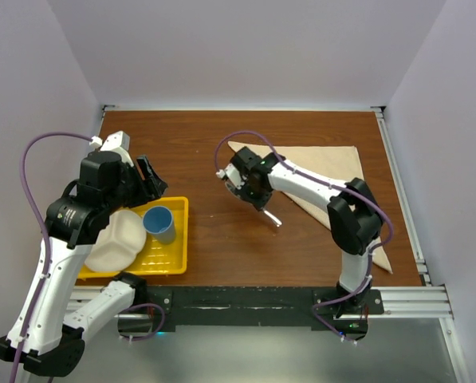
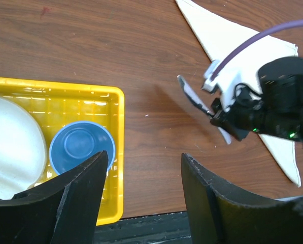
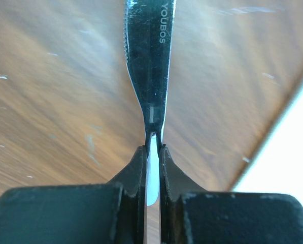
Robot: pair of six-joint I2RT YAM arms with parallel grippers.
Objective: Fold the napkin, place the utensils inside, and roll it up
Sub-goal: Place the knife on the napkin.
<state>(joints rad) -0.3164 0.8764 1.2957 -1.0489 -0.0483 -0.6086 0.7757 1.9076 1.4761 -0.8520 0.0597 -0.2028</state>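
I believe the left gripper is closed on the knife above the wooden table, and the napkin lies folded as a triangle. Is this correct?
Not quite: the knife is in the right gripper, not the left. The right wrist view shows its jaws shut on the knife above the wooden table. The left gripper stands open and empty. The napkin does lie folded as a triangle.

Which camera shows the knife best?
The right wrist view: the knife is close up, pinched in the right claw, lettering readable. The left wrist view shows it small, over the table. The top view shows only a sliver.
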